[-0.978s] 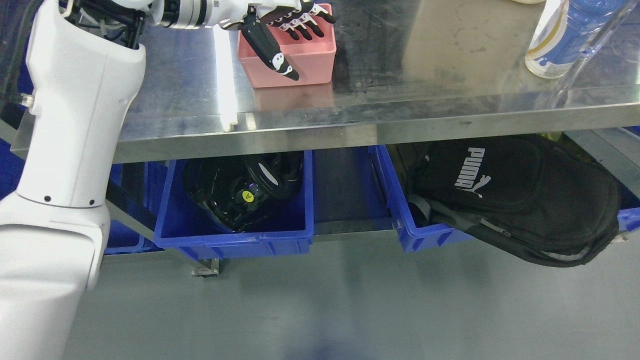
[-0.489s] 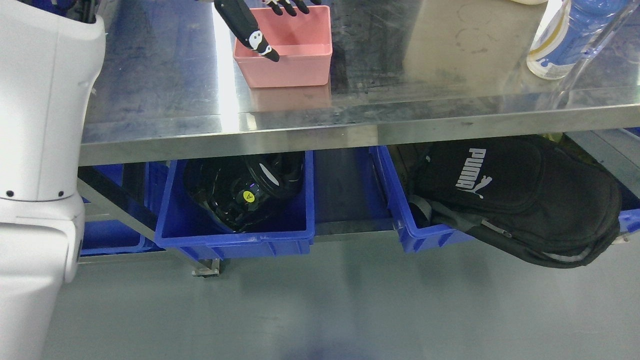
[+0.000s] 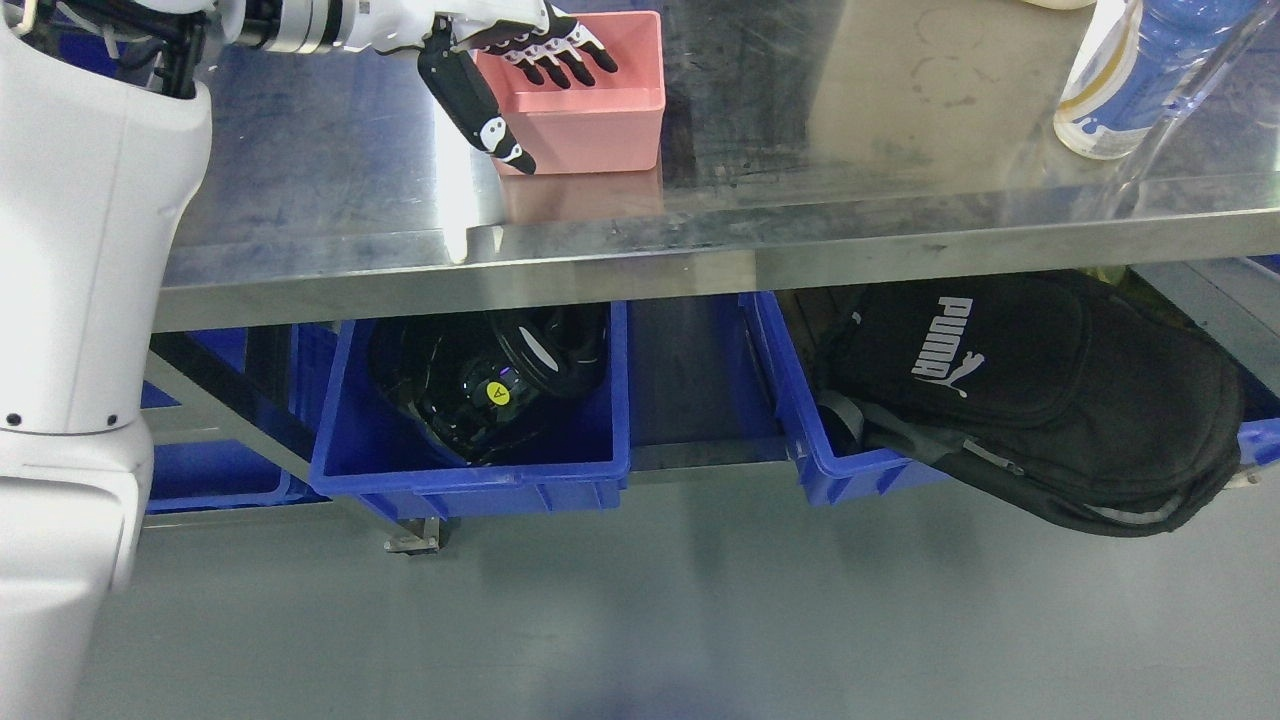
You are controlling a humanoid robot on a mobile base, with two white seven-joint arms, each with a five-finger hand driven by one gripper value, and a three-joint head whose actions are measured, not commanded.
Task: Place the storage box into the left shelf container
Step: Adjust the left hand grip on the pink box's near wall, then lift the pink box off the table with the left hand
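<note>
The pink storage box (image 3: 600, 135) stands on the steel table (image 3: 330, 210) near its front edge. My left hand (image 3: 540, 110) hangs over the box's left end. Its black fingers (image 3: 560, 62) spread above the inside, and the thumb (image 3: 480, 110) points down outside the left front corner. The hand is open, and I cannot tell whether it touches the wall. Under the table, left of the middle, the left blue shelf container (image 3: 470, 485) holds a black device with a yellow sticker. My right arm is out of view.
A second blue bin (image 3: 800, 430) on the lower shelf to the right holds a black backpack (image 3: 1030, 390) that spills over its front. A plastic bottle (image 3: 1120, 80) stands at the table's front right. Grey floor lies in front.
The left hand rose toward the top edge half a second ago, then came back down and slightly left over the box's left end. The box stays where it was.
</note>
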